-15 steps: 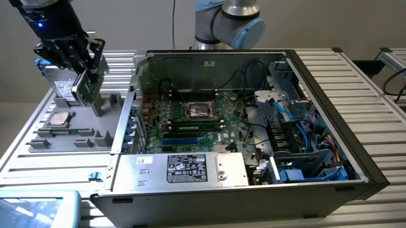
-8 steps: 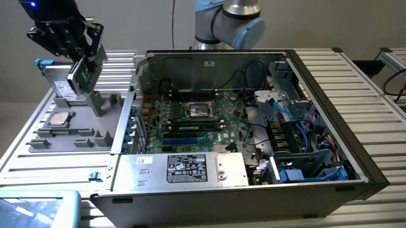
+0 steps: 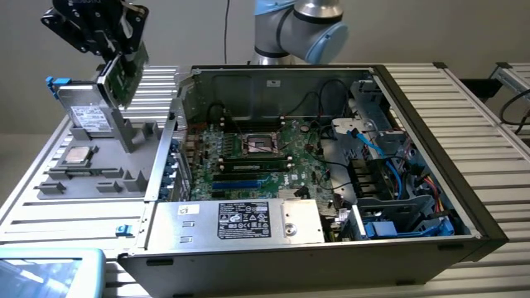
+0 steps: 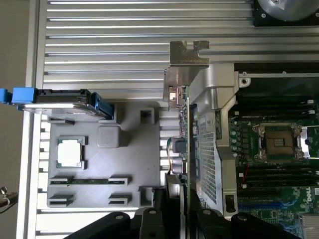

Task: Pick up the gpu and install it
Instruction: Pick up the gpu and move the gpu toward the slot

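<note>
The gpu (image 3: 124,74) is a thin card with a green board face and a silver end bracket. It hangs in the air at the exterior view's upper left, above the grey parts holder (image 3: 108,180). My gripper (image 3: 123,49) is shut on its top edge. The wrist view has the gpu (image 4: 187,144) edge-on, with its bracket (image 4: 187,59) at the far end. There my gripper (image 4: 187,211) clamps it between black fingers (image 4: 167,204). Below the card lie the holder and the wall of the open computer case (image 4: 214,164).
The open computer case (image 3: 431,155) lies on its side with the motherboard (image 3: 257,149) facing up and a power supply (image 3: 248,220) at its near end. The holder carries a silver drive with blue clips (image 3: 83,112) and a small square chip (image 3: 76,155). Cables crowd the case's right side.
</note>
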